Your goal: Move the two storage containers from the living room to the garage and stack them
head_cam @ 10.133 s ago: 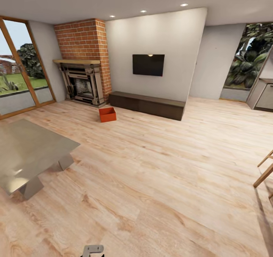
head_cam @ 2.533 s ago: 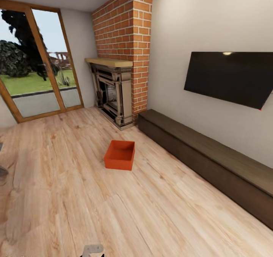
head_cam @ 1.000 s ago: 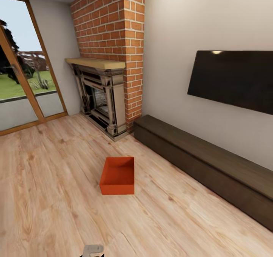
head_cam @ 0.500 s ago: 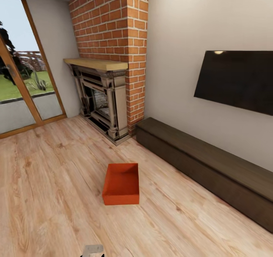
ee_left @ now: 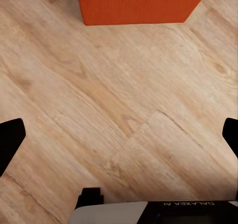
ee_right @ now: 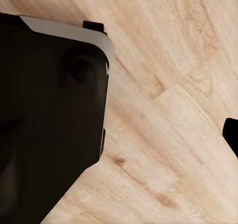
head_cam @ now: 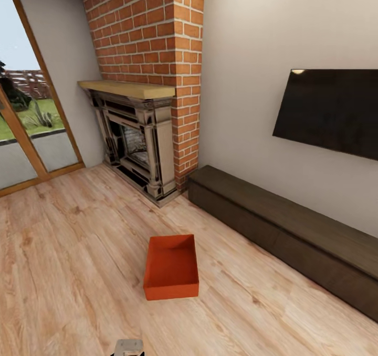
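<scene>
Light wood plank floor [head_cam: 79, 272] holds one stiff, light-looking orange-red plastic bin [head_cam: 171, 267]; I'd grab its thin wall, left pincer [ee_left: 119, 135] wide.

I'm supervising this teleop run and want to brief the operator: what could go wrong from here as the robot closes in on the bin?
1. The storage container sits low on the wood floor; a further roll forward may nudge it before an arm reaches down.
2. Its walls look thin, so a one-sided pinch by the left gripper, whose fingers stand wide apart, might tip it.
3. The low dark cabinet runs close by, limiting room to turn.
</scene>
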Controlling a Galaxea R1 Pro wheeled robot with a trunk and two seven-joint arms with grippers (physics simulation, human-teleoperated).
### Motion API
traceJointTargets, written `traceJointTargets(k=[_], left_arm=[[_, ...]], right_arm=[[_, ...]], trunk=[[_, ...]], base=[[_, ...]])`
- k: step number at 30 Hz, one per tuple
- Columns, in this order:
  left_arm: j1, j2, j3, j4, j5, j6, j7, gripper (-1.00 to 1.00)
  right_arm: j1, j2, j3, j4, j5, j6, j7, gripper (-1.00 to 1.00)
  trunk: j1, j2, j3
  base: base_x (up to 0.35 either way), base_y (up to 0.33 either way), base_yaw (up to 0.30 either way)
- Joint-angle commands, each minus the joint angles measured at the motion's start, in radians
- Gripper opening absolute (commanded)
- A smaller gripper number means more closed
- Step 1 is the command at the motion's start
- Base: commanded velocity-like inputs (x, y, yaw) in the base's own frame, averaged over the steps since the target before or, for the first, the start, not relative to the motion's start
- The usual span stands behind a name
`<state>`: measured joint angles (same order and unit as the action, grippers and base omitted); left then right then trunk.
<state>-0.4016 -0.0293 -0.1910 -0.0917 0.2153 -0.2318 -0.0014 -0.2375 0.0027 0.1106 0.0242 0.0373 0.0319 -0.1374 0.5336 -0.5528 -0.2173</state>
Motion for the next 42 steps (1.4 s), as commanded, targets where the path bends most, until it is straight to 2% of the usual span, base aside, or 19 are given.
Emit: traceJointTargets(k=[1, 22, 35, 42], left_arm=[[-0.001, 0.0, -0.008, 0.001, 0.01, -0.004, 0.0, 1.0], [0.0, -0.001, -0.01, 0.001, 0.009, -0.004, 0.0, 1.0], [0.0, -0.001, -0.011, 0.001, 0.008, -0.004, 0.0, 1.0], [0.0, -0.001, -0.011, 0.001, 0.009, -0.004, 0.0, 1.0]], right_arm=[[-0.001, 0.0, 0.007, 0.002, 0.004, 0.003, -0.004, 1.0], [-0.001, 0.0, 0.007, 0.002, 0.005, 0.005, -0.006, 1.0], [-0.001, 0.0, 0.007, 0.001, 0.005, 0.004, -0.005, 1.0], [-0.002, 0.0, 0.007, 0.002, 0.006, 0.004, -0.008, 1.0]], trunk=[[0.001, -0.001, -0.002], [0.001, -0.001, -0.002], [0.001, -0.001, -0.005], [0.001, -0.001, -0.006]], base=[[0.279, 0.225, -0.067], [0.244, 0.232, -0.009], [0.026, 0.03, 0.066], [0.076, -0.108, 0.034]])
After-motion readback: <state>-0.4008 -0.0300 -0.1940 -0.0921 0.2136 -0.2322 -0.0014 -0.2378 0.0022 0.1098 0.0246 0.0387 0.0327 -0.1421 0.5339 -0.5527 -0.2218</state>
